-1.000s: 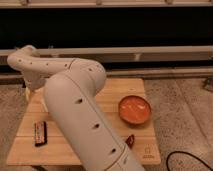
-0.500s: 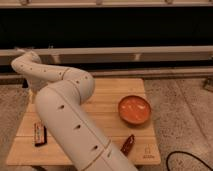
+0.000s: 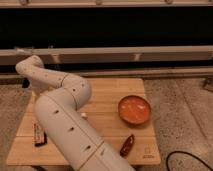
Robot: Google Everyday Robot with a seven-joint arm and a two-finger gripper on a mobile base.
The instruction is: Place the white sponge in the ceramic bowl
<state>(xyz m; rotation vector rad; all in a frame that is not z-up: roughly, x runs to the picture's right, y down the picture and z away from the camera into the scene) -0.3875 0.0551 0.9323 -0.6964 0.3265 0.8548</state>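
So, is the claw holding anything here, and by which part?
Cannot tell: the claw sits at the far-left edge of the table, mostly hidden behind the arm.

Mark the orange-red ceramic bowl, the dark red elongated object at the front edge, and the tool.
orange-red ceramic bowl (image 3: 134, 109), camera view, bare inside.
dark red elongated object (image 3: 127, 145), camera view, its middle.
tool (image 3: 26, 83), camera view, dark end at far left.

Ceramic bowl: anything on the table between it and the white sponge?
Nothing visible does. The white sponge peeks out beside the arm, and bare table runs from it to the ceramic bowl. The gripper is at the table's far left edge, mostly hidden by the arm.
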